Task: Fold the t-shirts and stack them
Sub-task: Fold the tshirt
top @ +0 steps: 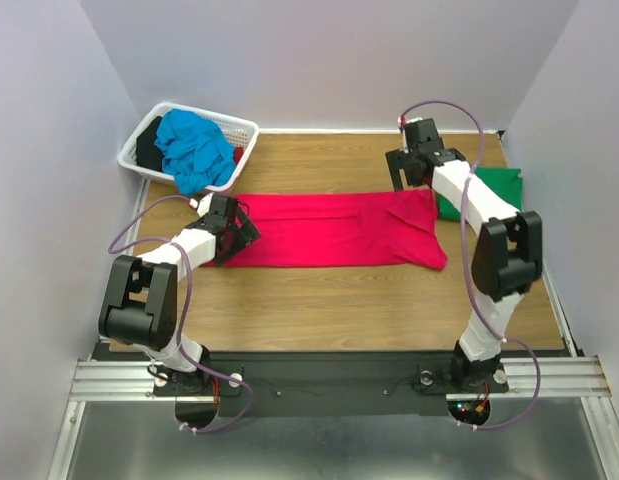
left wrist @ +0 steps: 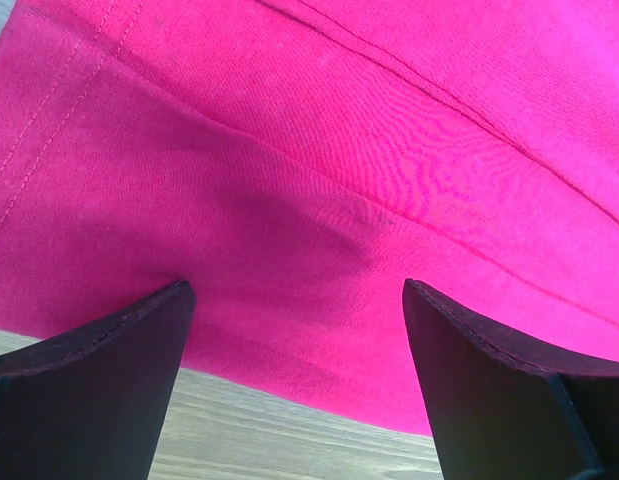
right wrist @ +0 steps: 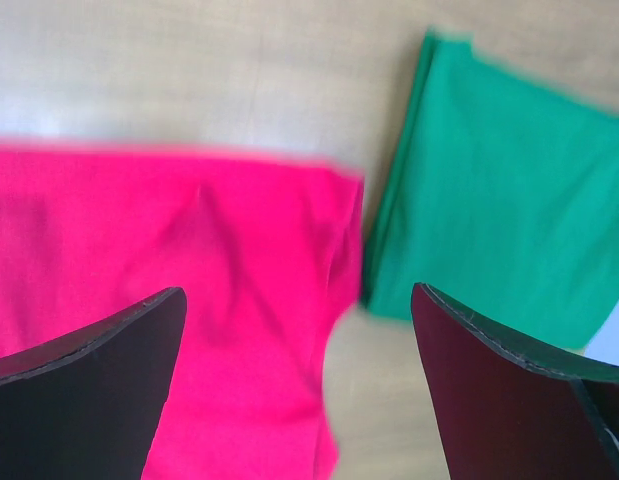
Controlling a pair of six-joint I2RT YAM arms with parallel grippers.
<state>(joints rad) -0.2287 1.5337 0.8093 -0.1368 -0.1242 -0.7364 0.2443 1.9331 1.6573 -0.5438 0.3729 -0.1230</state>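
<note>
The crimson-pink t-shirt (top: pixel 334 230) lies folded into a long strip across the middle of the table; it fills the left wrist view (left wrist: pixel 319 160) and shows in the right wrist view (right wrist: pixel 169 270). My left gripper (top: pixel 237 232) is open and low over the strip's left end (left wrist: pixel 294 290). My right gripper (top: pixel 409 178) is open above the strip's far right corner (right wrist: pixel 299 300). A folded green t-shirt (top: pixel 489 190) lies at the right (right wrist: pixel 499 220). The turquoise-blue t-shirt (top: pixel 194 150) is bunched in the basket.
The white lattice basket (top: pixel 244 128) stands at the back left and also holds something black and something dark red. The wooden table (top: pixel 339 300) has walls on the left, back and right. The arm bases sit on a metal rail at the near edge.
</note>
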